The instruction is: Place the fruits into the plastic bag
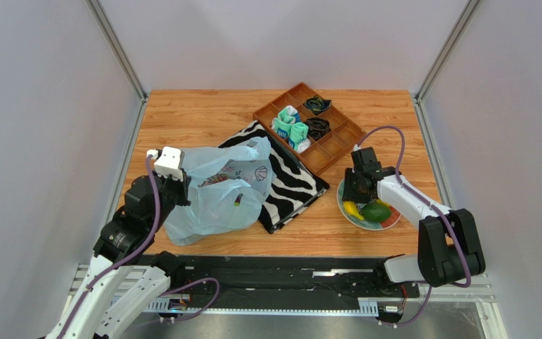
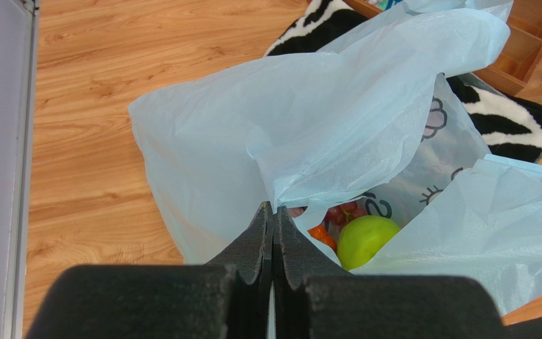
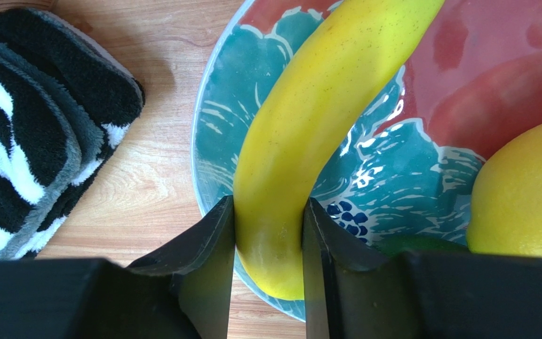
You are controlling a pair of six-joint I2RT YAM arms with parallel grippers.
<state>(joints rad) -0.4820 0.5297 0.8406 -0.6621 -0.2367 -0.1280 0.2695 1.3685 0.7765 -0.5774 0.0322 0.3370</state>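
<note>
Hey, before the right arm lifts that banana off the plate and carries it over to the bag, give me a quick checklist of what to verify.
1. Contact: right pincer touches both sides of the banana near its end: ok.
2. Grip firm enough to lift: cannot tell.
3. Hold: left pincer shut on the bag edge: ok.
4. Bag mouth open, apple showing inside: ok.
5. Clearance: lemon lies apart from the banana on the plate: ok.
</note>
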